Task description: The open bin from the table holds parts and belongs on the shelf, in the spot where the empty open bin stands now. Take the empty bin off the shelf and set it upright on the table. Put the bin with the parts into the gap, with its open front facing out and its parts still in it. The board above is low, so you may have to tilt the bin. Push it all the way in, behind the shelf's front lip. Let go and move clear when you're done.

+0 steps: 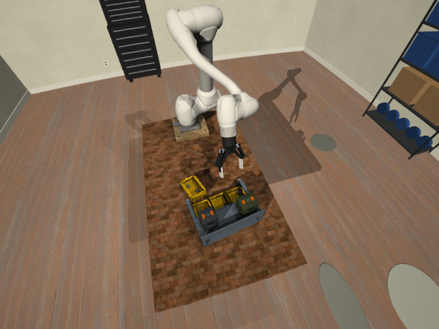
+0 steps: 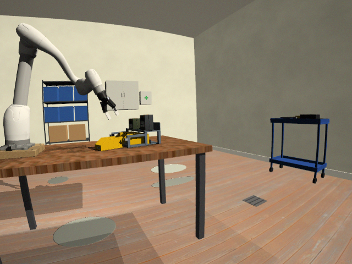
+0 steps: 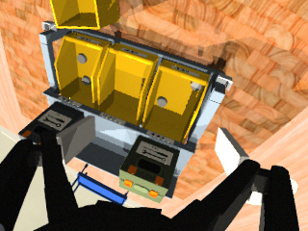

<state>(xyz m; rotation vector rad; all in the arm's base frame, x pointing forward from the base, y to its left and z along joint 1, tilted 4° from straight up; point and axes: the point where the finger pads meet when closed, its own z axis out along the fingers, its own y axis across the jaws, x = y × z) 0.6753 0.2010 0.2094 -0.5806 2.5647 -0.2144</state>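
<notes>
A grey shelf [image 1: 226, 216] stands on the wooden table and holds three yellow open bins side by side. In the wrist view the middle bin [image 3: 125, 80] looks empty, while the left bin [image 3: 80, 71] and right bin [image 3: 173, 96] show small grey parts. My gripper [image 1: 231, 171] [image 2: 111, 115] is open and empty. It hangs well above the table on the arm's side of the shelf, pointing down at the bins [image 3: 154, 148].
Two dark cases stand on the shelf's top board, one left [image 1: 208, 218] and one right [image 1: 247, 204]. The arm's base sits on a wooden block [image 1: 189, 129] at the table's far end. A blue cart [image 2: 298, 144] stands far off by the wall.
</notes>
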